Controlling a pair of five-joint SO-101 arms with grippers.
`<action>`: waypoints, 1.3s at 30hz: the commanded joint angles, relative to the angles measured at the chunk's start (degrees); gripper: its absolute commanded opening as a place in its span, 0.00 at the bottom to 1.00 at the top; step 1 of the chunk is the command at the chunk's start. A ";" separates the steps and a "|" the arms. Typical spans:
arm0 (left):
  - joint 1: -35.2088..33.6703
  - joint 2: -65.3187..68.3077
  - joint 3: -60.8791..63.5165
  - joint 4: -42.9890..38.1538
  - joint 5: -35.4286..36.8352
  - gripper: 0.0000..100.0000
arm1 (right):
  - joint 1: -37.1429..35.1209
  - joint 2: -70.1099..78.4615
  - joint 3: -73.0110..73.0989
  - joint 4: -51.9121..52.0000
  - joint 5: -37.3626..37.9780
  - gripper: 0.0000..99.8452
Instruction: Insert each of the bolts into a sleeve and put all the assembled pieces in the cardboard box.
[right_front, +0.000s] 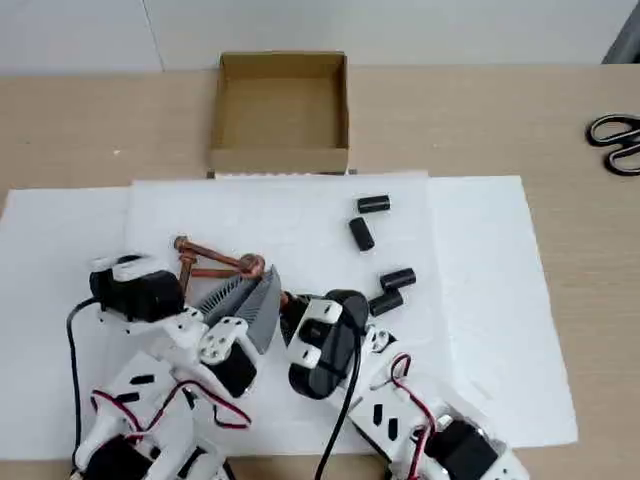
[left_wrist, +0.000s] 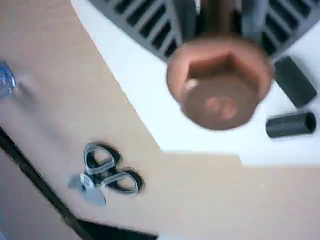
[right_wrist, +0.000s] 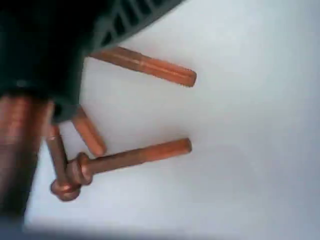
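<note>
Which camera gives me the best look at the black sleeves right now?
The high view: all four sleeves lie in plain sight on the white sheet. The left wrist view catches two of them, beyond the held bolt.

Robotics lab or maker's bench indicated. Pale wood-grain tabletop (right_front: 80, 120) set against a plain white wall (right_front: 400, 30). White sheet (right_front: 480, 300) laid over it as a work mat. Scissors (right_front: 615, 143) left near the edge. Bare servo housings and loose red wiring (right_front: 404, 372) noted on two small arms (right_front: 150, 400).
</note>
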 joint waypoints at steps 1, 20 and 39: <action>0.00 -0.18 -0.48 3.60 -1.67 0.01 | 0.92 -0.40 -5.45 -1.54 1.67 0.00; 7.65 -0.09 1.01 8.00 -11.60 0.03 | 2.86 -0.48 -7.03 -1.45 1.85 0.00; 3.43 0.18 -4.26 8.44 -11.87 0.24 | 2.86 -0.57 -5.01 0.48 1.67 0.00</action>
